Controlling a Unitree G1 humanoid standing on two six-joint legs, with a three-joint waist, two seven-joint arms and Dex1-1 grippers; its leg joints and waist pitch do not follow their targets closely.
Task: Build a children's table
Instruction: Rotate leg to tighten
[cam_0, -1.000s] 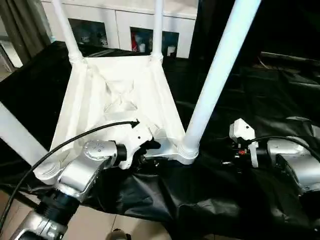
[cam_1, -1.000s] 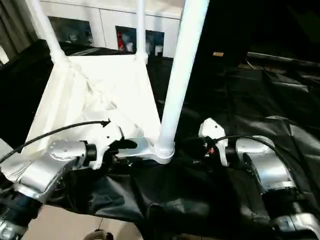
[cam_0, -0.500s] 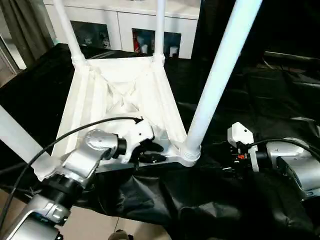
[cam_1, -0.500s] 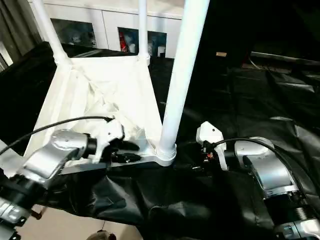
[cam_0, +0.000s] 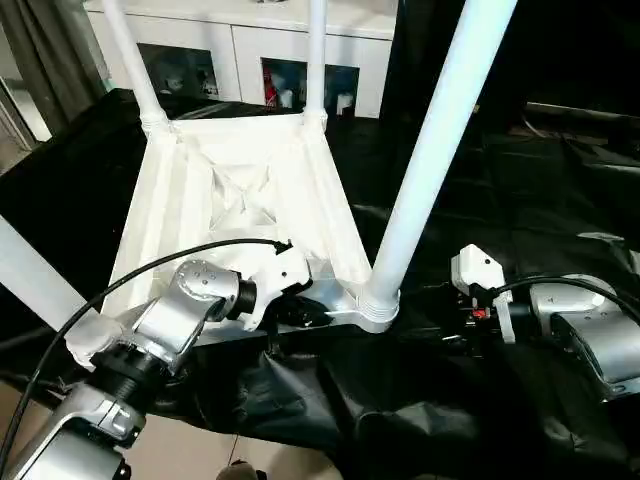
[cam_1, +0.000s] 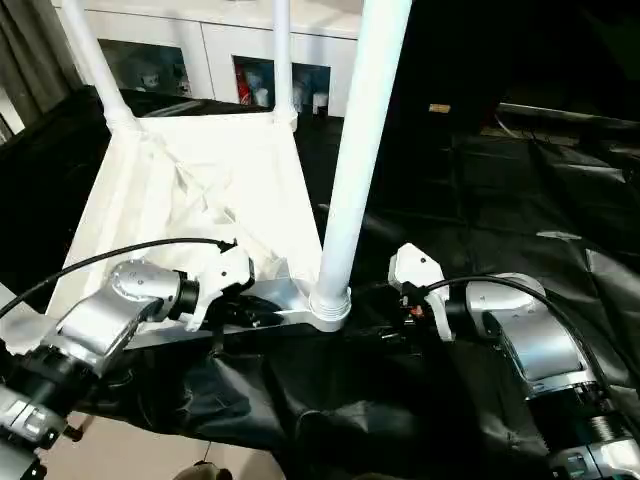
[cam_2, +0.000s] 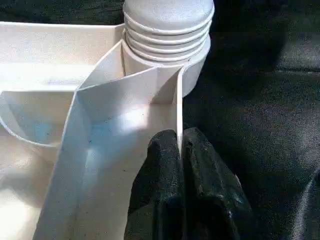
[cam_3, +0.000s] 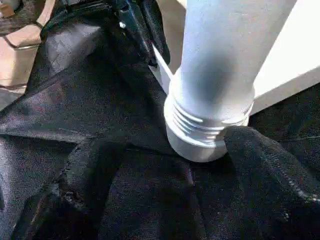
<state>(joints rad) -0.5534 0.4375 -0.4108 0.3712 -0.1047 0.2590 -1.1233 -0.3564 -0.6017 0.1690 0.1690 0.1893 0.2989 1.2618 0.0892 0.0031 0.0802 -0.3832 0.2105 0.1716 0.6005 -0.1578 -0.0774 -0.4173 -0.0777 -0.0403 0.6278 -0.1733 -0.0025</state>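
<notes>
nearest you, your left gripper (cam_2: 179, 150) has its jaws clamped together on the thin near rim wall of the children's table (cam_0: 240, 190), one black finger on each side of the rim, just beside the corner socket. that pinch looks meant to steady the top against twisting while the neighbouring leg is worked.

the table lies upside down on the black-draped worktop (cam_0: 560, 190), rimmed underside facing up, so the sockets are open to take legs from above. the near right leg (cam_0: 432, 150) stands upright in its corner lobe; in the right wrist view its ribbed collar (cam_3: 210, 127) sits low against the socket, though you cannot tell from here whether it is fully home.

your right gripper (cam_3: 165, 165) is above the worktop just to the right of that leg, jaws open and holding nothing, not yet around the leg base. judgement: it is set to move in and close on the leg and seat or turn it, with the left hold giving the counter-force.

further out, a near left leg (cam_0: 35, 280) crosses the picture edge, and two far legs (cam_0: 135, 65) rise from the far corners. all four appear fitted, so the build reads as close to done. beyond the worktop stands a white glass-door cabinet (cam_0: 250, 60).
</notes>
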